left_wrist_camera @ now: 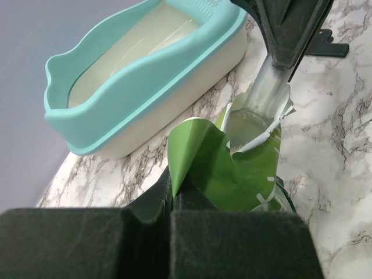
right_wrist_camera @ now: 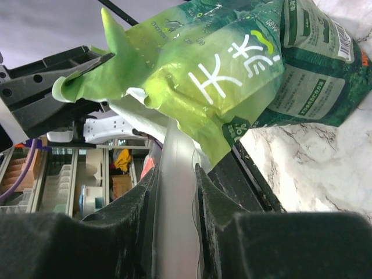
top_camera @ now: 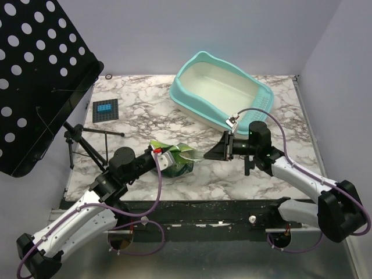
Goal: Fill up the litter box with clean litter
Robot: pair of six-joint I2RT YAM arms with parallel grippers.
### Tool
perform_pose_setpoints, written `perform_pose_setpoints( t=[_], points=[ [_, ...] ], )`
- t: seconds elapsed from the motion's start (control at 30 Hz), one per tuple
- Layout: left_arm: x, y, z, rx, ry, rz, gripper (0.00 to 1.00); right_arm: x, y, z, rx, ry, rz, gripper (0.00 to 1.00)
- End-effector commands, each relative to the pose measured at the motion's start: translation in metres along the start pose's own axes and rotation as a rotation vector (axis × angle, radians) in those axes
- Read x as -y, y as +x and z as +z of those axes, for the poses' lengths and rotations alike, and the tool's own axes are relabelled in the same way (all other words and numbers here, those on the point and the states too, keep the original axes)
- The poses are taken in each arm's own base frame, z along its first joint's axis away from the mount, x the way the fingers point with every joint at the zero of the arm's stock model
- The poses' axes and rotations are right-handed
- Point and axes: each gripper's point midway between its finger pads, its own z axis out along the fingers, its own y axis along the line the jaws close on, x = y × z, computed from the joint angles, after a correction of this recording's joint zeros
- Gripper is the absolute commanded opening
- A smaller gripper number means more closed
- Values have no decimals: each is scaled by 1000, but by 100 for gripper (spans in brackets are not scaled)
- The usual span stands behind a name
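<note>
The turquoise litter box (top_camera: 256, 93) stands at the back right of the table, its cream inside bare; it also shows in the left wrist view (left_wrist_camera: 133, 75). A crinkly green bag (top_camera: 171, 160) sits at the table's middle front. My left gripper (top_camera: 156, 152) is shut on the bag's torn top flap (left_wrist_camera: 186, 148). My right gripper (top_camera: 216, 152) is shut on the handle of a clear plastic scoop (right_wrist_camera: 177, 192), whose head is inside the bag's mouth (left_wrist_camera: 256, 116). The clean litter is hidden inside the bag.
A black perforated panel (top_camera: 40, 75) on a tripod stands at the left. A small dark pad with a blue label (top_camera: 105, 110) lies at the back left. The marble table (top_camera: 145, 116) ends at a dark front edge.
</note>
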Motion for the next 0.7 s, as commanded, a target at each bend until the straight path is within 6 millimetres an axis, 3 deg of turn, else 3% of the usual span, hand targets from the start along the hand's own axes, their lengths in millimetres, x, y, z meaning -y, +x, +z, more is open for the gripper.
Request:
perform_pose_setpoints(
  t=[0.0,0.37,0.67],
  points=[
    [6,8,1,-21,-2,-36,0,-4,8,-15,-2,-13,-6,0],
    [8,12,11,-47,5,-61,0,-13,17,-35,54,-33,6,0],
    [15,12,19,-48,32,-85,0,6,25,-41,109,-40,26,0]
  ],
)
